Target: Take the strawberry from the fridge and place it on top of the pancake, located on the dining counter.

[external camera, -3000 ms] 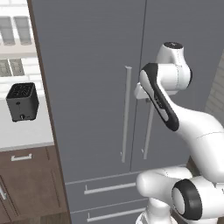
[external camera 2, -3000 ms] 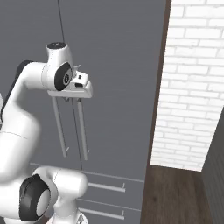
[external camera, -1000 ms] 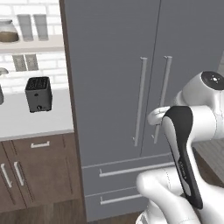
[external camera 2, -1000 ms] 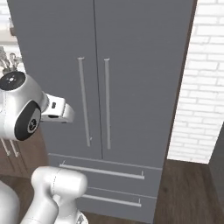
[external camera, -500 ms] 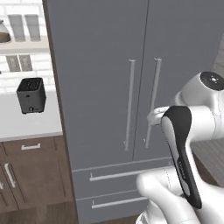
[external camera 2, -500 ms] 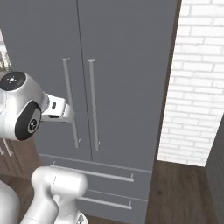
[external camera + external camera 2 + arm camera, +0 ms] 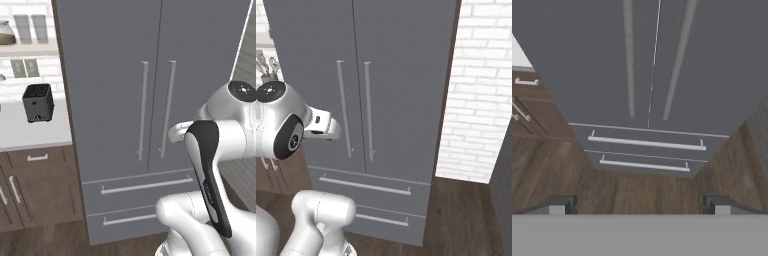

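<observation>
Fingers [image 7: 562, 204] stand spread as wide as they go, with nothing between them; in the hand view their two dark tips rise at the bottom edge, one at each side, and the gap between them looks straight at the foot of the fridge [image 7: 654, 65]. From those tips outward comes bare wooden floor [image 7: 637, 190], then the fridge's two drawers [image 7: 646, 145] with their horizontal bars, and above these the two closed doors, whose seam runs almost down the middle of the gap. The two door handles [image 7: 628, 55] are long thin bars, one on each side of the seam, their long axes running up and down the doors, so a grip on either asks for the fingers to straddle a vertical bar from the sides. In the base views the hand sits drawn back close to the robot's own body, well apart from the doors and about level with the lower part of the handles [image 7: 143, 110]. Both doors are shut, so the strawberry is hidden; I judge it lies behind them, forward of the fingers and higher than where they now aim. A black toaster [image 7: 38, 102] stands on the bench [image 7: 30, 131] left of the fridge, well clear of the path.
</observation>
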You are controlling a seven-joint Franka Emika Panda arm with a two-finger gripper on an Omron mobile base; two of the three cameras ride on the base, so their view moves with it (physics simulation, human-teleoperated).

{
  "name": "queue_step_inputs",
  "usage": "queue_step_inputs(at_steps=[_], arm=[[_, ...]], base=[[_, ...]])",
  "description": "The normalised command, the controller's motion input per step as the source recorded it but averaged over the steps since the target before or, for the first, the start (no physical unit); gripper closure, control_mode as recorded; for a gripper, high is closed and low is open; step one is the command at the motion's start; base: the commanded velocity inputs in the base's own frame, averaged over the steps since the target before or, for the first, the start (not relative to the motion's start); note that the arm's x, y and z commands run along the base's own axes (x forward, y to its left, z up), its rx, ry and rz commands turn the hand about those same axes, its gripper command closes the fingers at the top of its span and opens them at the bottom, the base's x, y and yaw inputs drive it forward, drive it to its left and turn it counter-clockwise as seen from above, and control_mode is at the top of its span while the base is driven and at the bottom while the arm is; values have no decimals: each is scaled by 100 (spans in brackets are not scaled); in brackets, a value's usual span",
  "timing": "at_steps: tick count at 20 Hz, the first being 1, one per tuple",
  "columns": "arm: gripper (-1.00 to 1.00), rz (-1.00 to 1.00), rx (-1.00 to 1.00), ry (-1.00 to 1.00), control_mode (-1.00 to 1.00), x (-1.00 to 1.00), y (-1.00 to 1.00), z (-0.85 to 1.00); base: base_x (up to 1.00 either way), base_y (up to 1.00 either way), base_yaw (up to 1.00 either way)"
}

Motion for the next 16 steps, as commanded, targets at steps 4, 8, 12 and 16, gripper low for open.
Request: queue_step_inputs(at_steps=[4,8,12,16], arm=[[-100,0,0,0,100,0,0,0],[-100,0,0,2,-100,84,0,0],[-100,0,0,5,-100,100,-29,-2],[-100,-2,0,2,-100,96,-27,-12]], base=[[8,0,0],[0,0,0],[0,0,0],[0,0,0]])
